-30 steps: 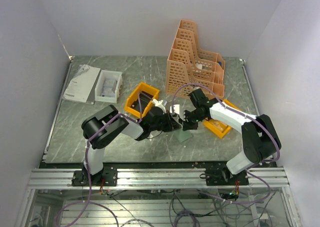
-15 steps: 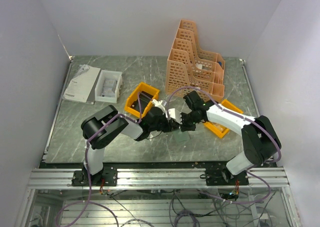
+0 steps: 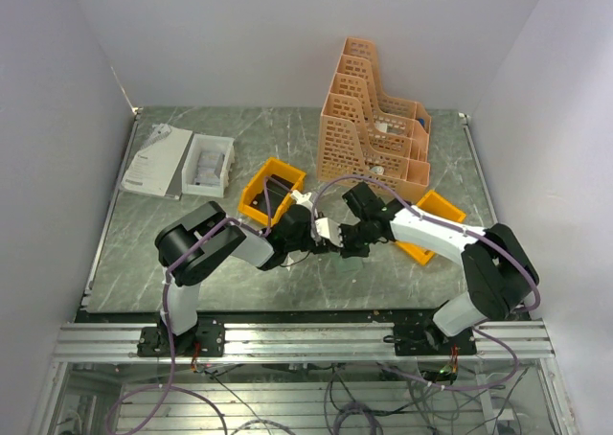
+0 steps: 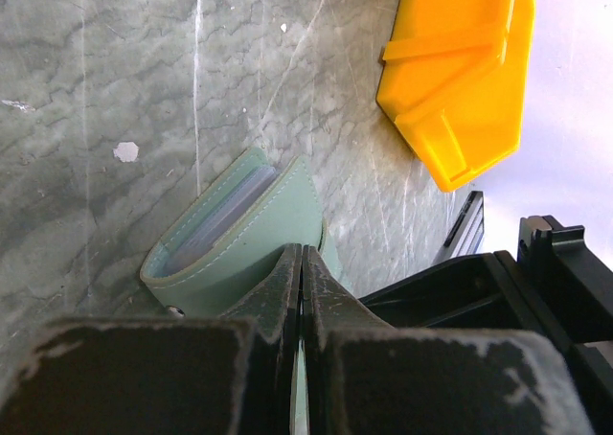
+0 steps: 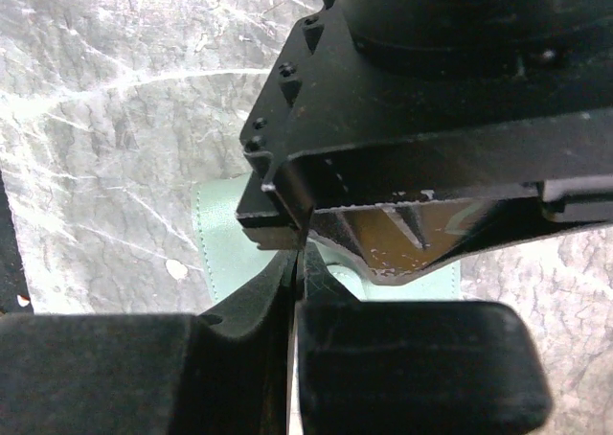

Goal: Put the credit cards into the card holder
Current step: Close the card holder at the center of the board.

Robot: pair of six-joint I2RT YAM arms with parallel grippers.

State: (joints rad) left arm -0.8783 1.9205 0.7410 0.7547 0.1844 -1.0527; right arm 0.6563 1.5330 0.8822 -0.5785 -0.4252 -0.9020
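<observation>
Bright, even light; wrist views blur close up.

A wallet [image 4: 239,229] is laid on the tabletop [image 3: 287,138] near the middle. The left bin [image 3: 272,190] is set behind it to the left, the right bin [image 3: 429,226] to its right. A file rack [image 3: 374,119] stands farther back. A box [image 3: 208,162] is placed far left, with papers [image 3: 153,162] just left of it.

The white-and-black left arm [image 3: 206,243] reaches rightward, low over the table's middle. Its black two-finger left gripper [image 4: 302,255] is pinched onto a flap of the soft grey-green card holder [image 4: 251,232]. The white right arm [image 3: 441,229] stretches leftward from the near right corner, and its black right gripper [image 5: 297,259] has its fingers pressed together just beside the left one.
</observation>
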